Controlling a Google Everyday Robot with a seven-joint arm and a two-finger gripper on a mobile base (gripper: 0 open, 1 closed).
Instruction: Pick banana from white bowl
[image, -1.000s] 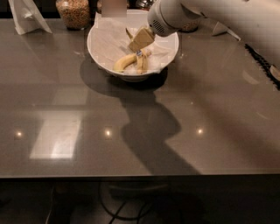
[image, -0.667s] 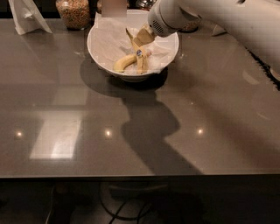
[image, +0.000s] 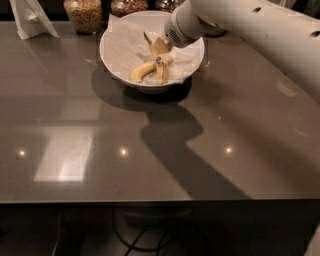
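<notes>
The white bowl stands at the back middle of the grey table, lined with crinkled white paper. Two yellow bananas lie in it. The longer banana with a small blue sticker lies to the right, pointing up toward my gripper. A shorter banana lies to its left. My gripper reaches down into the bowl from the right, right above and touching the upper end of the stickered banana. The white arm hides the bowl's far right rim.
Glass jars of grains stand behind the bowl at the table's back edge. A white folded paper object sits at the back left. The arm's shadow falls across the table's middle.
The gripper has stayed in the bowl over the stickered banana, shifting only slightly. The bananas lie about where they were.
</notes>
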